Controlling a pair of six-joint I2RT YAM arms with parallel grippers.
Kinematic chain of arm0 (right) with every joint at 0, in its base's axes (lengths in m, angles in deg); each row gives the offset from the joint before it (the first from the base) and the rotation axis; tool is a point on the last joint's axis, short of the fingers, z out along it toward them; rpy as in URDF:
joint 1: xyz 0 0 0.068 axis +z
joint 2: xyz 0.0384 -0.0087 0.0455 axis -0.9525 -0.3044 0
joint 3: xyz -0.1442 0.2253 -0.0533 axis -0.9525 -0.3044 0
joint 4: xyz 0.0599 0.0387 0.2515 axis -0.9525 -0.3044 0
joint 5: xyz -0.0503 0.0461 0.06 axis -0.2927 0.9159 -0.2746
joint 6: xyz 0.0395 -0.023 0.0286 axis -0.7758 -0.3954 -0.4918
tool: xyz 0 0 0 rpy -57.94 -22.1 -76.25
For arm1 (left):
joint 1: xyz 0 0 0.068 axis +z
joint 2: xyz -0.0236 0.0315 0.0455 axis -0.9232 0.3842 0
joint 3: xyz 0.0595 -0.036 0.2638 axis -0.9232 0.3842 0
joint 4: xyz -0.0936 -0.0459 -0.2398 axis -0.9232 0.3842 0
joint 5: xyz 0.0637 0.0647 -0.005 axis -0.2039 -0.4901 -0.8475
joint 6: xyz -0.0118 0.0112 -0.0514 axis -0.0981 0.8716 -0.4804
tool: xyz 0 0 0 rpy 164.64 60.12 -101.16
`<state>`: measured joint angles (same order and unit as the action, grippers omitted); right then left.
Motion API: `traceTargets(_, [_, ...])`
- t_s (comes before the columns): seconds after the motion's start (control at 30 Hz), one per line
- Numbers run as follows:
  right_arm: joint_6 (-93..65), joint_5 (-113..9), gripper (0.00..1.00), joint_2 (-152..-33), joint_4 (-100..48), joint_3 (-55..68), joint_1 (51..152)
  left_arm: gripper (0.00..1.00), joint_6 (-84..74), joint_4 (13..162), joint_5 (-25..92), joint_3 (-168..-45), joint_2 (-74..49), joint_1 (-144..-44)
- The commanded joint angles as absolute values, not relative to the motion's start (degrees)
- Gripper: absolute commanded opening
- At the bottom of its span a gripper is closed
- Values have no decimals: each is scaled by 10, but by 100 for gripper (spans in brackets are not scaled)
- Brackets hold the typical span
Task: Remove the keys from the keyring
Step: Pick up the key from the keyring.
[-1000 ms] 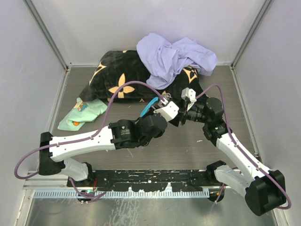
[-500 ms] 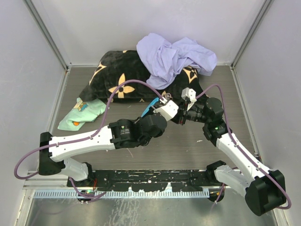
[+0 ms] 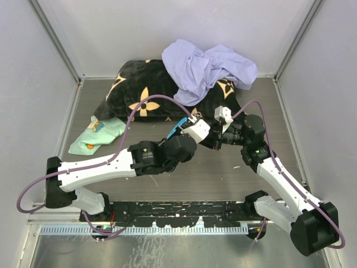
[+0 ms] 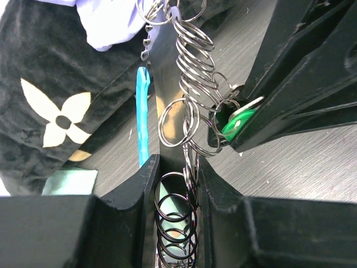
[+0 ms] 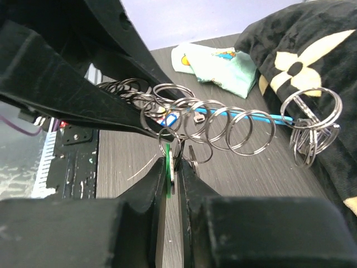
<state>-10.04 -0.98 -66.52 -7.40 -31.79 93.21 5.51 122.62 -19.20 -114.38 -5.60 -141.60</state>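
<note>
the keyring [image 4: 192, 84] is a long row of silver rings with a thin blue piece [image 4: 142, 117] on it. it sits in the middle of the desk [image 3: 223, 173], held up between the 2 arms, just in front of the black blanket [image 4: 50, 100]. its far end hangs by the blanket, and it is hard to tell if it touches it.

the left fingers [image 4: 142, 187] are narrow and squeeze the row of rings between them. the right fingers [image 5: 150, 190] are pinched tight on the green key [image 4: 237, 120], at its little green tag. that key hangs from 1 of the rings right beside the left fingers.

the job looks like it is at the pulling part: 1 arm holds the rings and the other has to work the green key off.

a few things could go wrong. the tag is tiny and smooth, so it could slip out of the right fingers on a hard pull. a straight pull may only drag the whole row of rings through the left fingers, since the key has to slide round its ring to come free. the loose rings could also snag on each other or on the blanket.
</note>
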Motion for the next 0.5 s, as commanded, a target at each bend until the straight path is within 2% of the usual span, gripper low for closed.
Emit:
traceTargets(0.0, [-19, 53, 1, -659, -159, -273, 935, 0, 32, 1170, -188, -1119, -104, -1391])
traceTargets(0.17, [80, 82, 1, -674, -293, -228, 942, 0, 26, 1122, -146, -1062, -131, -1371])
traceTargets(0.47, [213, 66, 1, -757, -516, -138, 952, 0, 17, 1004, -80, -942, -179, -1344])
